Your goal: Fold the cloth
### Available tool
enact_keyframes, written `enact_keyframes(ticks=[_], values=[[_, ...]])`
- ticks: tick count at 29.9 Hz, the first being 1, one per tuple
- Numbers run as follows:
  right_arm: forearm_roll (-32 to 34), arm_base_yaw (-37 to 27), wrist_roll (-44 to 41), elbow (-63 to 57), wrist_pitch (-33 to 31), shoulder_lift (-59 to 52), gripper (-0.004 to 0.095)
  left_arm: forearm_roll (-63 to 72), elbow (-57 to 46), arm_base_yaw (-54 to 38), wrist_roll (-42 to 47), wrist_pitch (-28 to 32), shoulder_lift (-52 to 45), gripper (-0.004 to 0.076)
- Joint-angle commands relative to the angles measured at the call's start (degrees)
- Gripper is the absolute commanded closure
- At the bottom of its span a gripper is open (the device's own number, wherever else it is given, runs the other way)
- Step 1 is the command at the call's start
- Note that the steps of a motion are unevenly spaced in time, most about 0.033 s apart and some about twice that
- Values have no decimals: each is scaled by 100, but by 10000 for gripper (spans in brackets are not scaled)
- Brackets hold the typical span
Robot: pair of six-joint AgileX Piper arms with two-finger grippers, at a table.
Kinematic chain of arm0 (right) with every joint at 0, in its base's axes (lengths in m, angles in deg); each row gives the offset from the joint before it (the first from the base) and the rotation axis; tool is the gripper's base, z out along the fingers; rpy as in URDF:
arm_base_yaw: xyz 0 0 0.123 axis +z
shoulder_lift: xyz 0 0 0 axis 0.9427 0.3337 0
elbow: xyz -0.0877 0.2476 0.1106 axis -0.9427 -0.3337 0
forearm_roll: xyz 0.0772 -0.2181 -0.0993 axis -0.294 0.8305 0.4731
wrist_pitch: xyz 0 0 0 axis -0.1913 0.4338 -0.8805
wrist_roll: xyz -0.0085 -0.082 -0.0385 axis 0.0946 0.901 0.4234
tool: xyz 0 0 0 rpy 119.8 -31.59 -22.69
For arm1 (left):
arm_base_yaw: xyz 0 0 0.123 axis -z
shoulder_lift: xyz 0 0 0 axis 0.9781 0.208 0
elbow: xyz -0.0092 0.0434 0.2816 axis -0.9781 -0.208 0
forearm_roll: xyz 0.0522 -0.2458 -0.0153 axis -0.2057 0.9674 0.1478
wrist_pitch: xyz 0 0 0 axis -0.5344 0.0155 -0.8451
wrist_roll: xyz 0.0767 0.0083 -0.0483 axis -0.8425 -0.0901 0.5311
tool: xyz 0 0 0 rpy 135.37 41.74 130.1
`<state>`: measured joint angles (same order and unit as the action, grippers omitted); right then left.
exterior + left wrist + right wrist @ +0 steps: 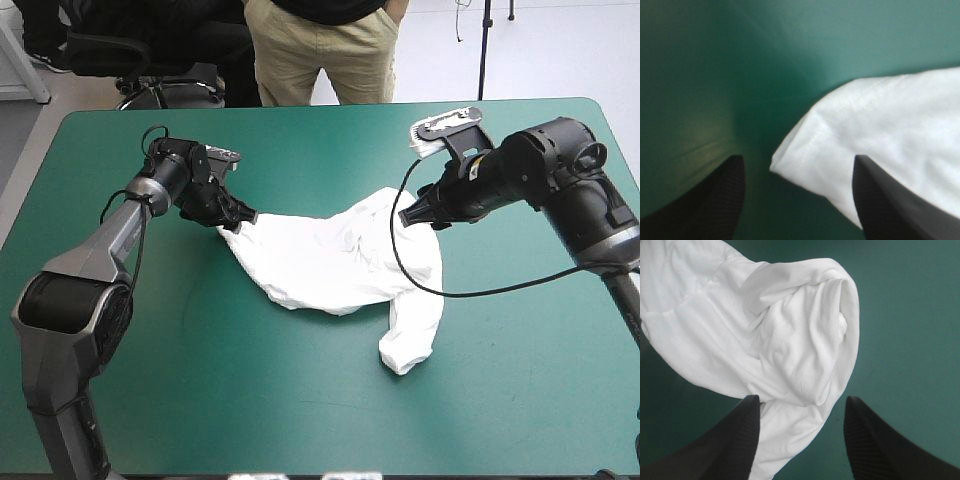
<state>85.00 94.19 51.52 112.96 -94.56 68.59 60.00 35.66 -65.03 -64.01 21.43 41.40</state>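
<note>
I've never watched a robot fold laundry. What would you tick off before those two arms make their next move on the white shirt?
1. Left tool open: ok, its fingers stand apart.
2. Left tool aimed at the cloth: ok, a hemmed corner of the T-shirt lies between its fingers.
3. Right tool open: ok, its fingers stand apart, with nothing between them.
4. T-shirt spread flat: not ok, it is crumpled, with one part trailing toward the table's near edge.
5. T-shirt wholly on the teal-green cover: ok.
6. Either tool touching the cloth: cannot tell.
</note>
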Motion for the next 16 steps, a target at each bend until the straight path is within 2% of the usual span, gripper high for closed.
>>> enact_keyframes(ticks=[1,6,9,11,13,14,15,16], values=[[21,-24,16,125,4,-176,426,44,196,19,24,96,-169,267],[21,-24,16,125,4,-176,426,207,196,19,24,127,7,272],[10,-24,16,125,4,-176,426,403,196,19,-59,76,132,327],[-5,-24,16,125,4,-176,426,515,183,19,-134,50,172,418],[-46,-24,16,125,4,-176,426,537,183,19,-134,50,182,576],[-98,-24,16,109,4,-176,426,537,183,19,-134,37,182,682],[-216,-24,16,72,4,-176,426,514,183,19,-147,37,182,737],[-324,-3,16,5,4,-186,426,501,183,19,-147,22,182,734]])
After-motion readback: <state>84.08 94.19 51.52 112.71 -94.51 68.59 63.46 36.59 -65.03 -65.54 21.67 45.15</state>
